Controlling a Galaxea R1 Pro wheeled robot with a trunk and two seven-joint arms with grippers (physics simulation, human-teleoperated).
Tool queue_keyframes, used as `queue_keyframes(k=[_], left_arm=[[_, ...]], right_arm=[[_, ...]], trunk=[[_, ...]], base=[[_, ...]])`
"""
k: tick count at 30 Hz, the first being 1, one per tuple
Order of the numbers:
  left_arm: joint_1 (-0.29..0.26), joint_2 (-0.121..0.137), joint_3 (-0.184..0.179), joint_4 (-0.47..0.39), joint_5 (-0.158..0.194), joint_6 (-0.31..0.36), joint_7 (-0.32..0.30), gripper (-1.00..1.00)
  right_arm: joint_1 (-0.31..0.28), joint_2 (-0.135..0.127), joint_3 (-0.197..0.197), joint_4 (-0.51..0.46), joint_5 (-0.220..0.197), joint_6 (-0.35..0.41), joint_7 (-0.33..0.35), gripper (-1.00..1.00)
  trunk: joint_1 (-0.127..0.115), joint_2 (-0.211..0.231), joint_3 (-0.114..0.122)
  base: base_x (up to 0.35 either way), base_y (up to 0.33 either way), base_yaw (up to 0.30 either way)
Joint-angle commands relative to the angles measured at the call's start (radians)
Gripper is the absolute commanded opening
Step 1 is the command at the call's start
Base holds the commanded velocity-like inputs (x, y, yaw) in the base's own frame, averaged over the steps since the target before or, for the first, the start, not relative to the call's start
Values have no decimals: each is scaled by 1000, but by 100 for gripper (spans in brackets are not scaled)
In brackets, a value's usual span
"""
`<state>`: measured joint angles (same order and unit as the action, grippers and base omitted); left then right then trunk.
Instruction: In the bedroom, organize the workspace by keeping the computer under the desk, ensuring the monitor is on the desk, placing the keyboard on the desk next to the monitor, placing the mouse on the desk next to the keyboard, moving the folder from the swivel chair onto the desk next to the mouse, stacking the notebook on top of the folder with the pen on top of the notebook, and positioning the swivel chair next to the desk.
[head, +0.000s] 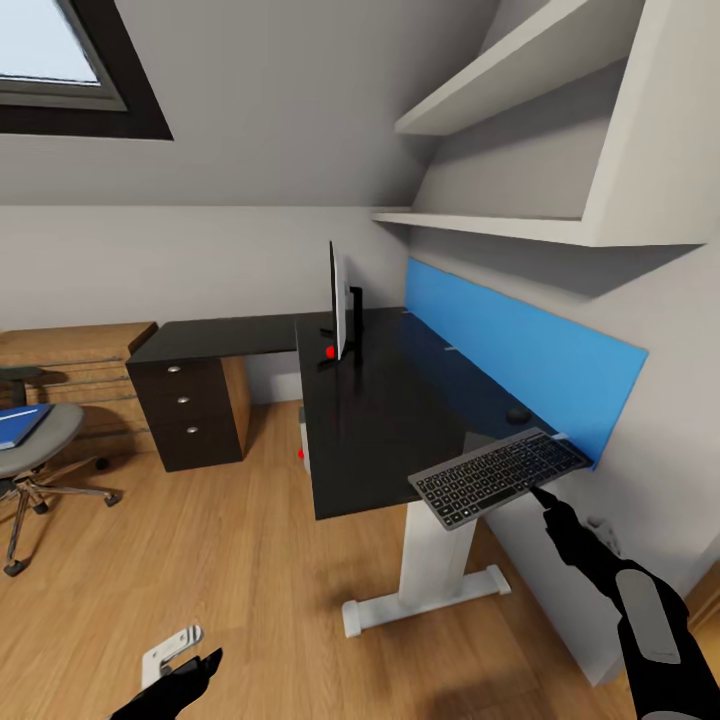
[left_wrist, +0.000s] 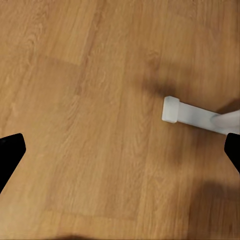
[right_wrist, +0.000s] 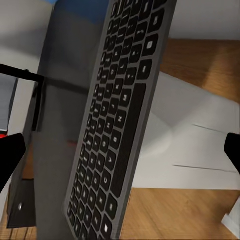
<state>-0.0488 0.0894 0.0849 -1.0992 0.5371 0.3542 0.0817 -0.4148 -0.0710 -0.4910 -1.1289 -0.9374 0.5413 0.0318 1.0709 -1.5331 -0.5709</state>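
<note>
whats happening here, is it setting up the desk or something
The robot is tidying a desk. Its right hand is at the near edge of the keyboard, which hangs over the desk's front right corner; whether it grips it is unclear. The monitor stands further back, the mouse sits by the blue wall panel, and the computer is under the desk. The folder lies on the chair. The left hand hangs open over the floor.

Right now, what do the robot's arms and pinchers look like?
The right arm is glossy black with a light grey panel along the forearm, narrowing to a thin black right gripper. The left gripper is black too, with a white bracket-like part beside it. In the wrist views, the fingertips look like plain black wedges.
</note>
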Motion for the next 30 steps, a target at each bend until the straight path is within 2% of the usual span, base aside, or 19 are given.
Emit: queue_keyframes(k=[1,18,30], left_arm=[[0,-1,-1,-2,11,5,7,100],[0,-10,-1,-2,10,5,7,100],[0,-9,1,1,10,6,5,100]], right_arm=[[-1,0,-3,0,0,7,3,100],[-1,0,-3,1,2,8,4,100],[-1,1,-2,5,3,6,3,100]], trunk=[[4,-8,-4],[69,-127,-58],[69,-127,-58]], base=[[0,0,0],[0,0,0],[7,0,0]])
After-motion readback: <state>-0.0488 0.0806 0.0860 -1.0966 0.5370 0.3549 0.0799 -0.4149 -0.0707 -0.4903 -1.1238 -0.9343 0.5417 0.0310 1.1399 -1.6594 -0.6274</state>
